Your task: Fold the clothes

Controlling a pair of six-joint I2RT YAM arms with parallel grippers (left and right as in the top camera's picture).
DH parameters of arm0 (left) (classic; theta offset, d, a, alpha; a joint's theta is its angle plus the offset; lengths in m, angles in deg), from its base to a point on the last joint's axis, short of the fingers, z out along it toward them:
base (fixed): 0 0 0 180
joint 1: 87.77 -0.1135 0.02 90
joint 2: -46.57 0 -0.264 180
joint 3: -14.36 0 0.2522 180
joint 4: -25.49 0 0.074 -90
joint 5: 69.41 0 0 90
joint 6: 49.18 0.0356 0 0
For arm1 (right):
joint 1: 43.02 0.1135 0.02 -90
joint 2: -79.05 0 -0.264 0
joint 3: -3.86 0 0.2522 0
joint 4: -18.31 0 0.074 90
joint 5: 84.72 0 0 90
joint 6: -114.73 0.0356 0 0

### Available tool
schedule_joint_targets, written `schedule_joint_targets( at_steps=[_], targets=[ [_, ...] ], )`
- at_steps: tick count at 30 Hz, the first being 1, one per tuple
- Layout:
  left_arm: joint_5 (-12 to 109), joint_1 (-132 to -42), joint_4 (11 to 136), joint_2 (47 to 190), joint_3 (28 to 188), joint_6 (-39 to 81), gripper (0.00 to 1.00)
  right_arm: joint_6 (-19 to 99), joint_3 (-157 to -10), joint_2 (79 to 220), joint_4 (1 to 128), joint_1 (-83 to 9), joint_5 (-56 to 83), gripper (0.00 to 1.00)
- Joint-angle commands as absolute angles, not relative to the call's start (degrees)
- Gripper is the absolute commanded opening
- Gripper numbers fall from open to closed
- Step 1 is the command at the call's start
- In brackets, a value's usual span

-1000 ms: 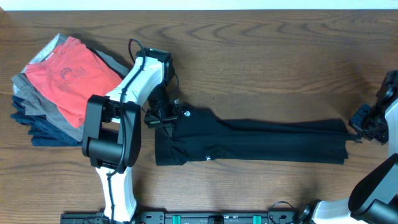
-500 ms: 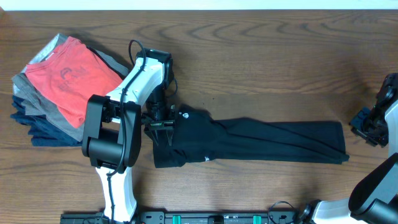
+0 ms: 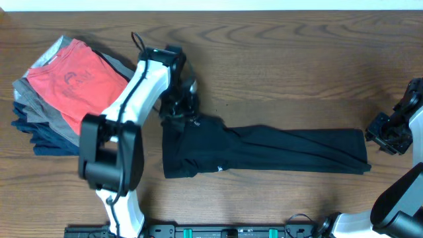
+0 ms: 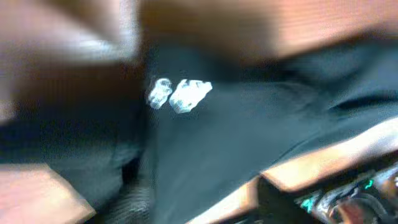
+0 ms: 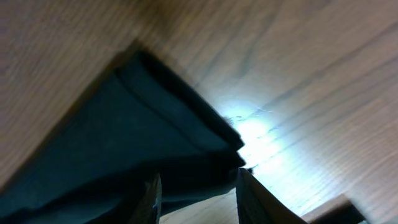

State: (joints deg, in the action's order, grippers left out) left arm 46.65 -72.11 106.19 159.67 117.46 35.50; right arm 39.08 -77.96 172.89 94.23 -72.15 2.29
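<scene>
The clothes (image 3: 264,151), a black garment, lie flat on the wooden table as a long strip running left to right. Its small white logo (image 3: 196,121) is near the upper left corner and shows blurred in the left wrist view (image 4: 180,94). My left gripper (image 3: 177,110) hovers just over that corner, open, with cloth below it and nothing held. My right gripper (image 3: 383,132) stands just off the strip's right end. In the right wrist view its fingers (image 5: 249,199) are apart, with the garment's corner (image 5: 155,118) lying loose ahead of them.
A stack of folded garments, a red-orange shirt (image 3: 73,76) on top of grey and navy ones, sits at the far left, close to my left arm (image 3: 132,99). The arm bases stand along the front edge (image 3: 231,231).
Both grippers have opened and let go of the garment, which dropped flat. The left gripper rose and moved back off the corner. The right one moved slightly toward the end.
</scene>
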Motion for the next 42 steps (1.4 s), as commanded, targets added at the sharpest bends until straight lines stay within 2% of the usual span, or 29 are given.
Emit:
schedule_joint_targets(
  at_steps=[1, 7, 11, 22, 25, 27, 31, 32, 39, 42],
  targets=[
    [49.5, -69.9, 102.2, 158.2, 118.4, 34.4, 0.74, 37.7, -77.6, 172.7, 94.6, -72.6, 4.2, 0.39],
    [49.0, -65.4, 96.9, 160.0, 117.6, 27.8, 0.74, 37.7, -77.6, 172.7, 94.7, -72.6, 4.2, 0.4],
    [43.5, -63.4, 98.3, 161.1, 117.6, 23.2, 0.74, 37.7, -77.6, 172.7, 94.7, -72.6, 4.2, 0.4],
    [38.9, -60.5, 97.3, 165.5, 117.2, 22.2, 0.74, 37.7, -77.6, 172.7, 94.6, -72.6, 4.2, 0.4],
    [39.0, -60.4, 97.2, 166.5, 117.2, 22.0, 0.64, 37.7, -77.6, 172.7, 94.6, -72.6, 4.2, 0.4],
    [38.9, -60.4, 96.9, 166.6, 117.2, 22.0, 0.49, 37.7, -77.6, 172.7, 94.5, -72.6, 4.3, 0.4],
    [39.0, -60.4, 96.6, 166.6, 117.2, 22.0, 0.09, 37.7, -77.6, 172.7, 94.5, -72.6, 4.2, 0.4],
    [39.0, -60.4, 96.6, 166.6, 117.2, 22.0, 0.06, 37.7, -77.6, 172.7, 94.5, -72.6, 4.2, 0.4],
    [39.8, -60.4, 98.8, 165.2, 117.2, 22.1, 0.06, 37.7, -77.6, 172.7, 94.5, -72.6, 4.2, 0.41],
    [43.9, -60.4, 101.4, 163.5, 117.2, 22.3, 0.06, 37.7, -77.6, 172.7, 94.5, -72.6, 4.2, 0.41]
  ],
)
